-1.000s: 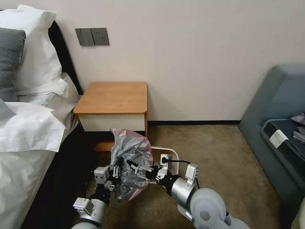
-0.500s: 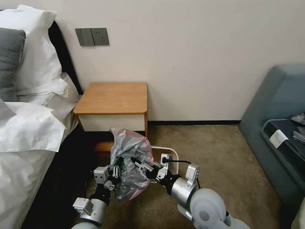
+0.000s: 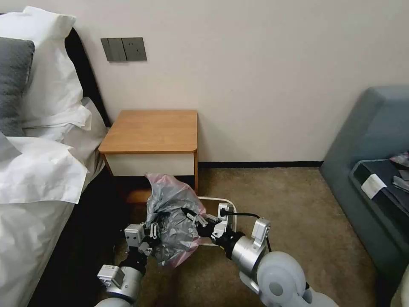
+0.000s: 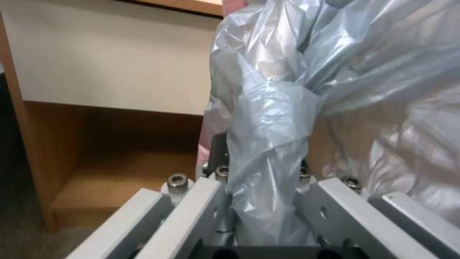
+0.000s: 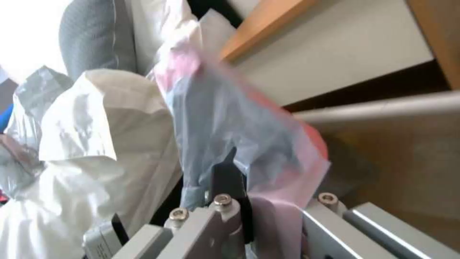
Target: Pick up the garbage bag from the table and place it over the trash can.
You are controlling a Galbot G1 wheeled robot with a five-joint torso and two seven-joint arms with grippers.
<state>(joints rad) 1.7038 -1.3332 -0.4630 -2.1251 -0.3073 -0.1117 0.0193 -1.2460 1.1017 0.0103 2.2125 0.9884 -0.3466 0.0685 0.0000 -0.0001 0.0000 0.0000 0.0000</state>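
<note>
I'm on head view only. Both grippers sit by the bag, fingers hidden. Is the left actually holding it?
Observer: Yes. In the left wrist view a twisted rope of the garbage bag runs down between the left gripper fingers, pinched there.
Operator: And the right?
Observer: The right gripper is shut on the bag's pink edge; film drapes over its fingers.
Operator: Bag over the trash can yet?
Observer: Not seated. In the right wrist view the trash can rim lies bare beyond the bag, in front of the table drawer.
</note>
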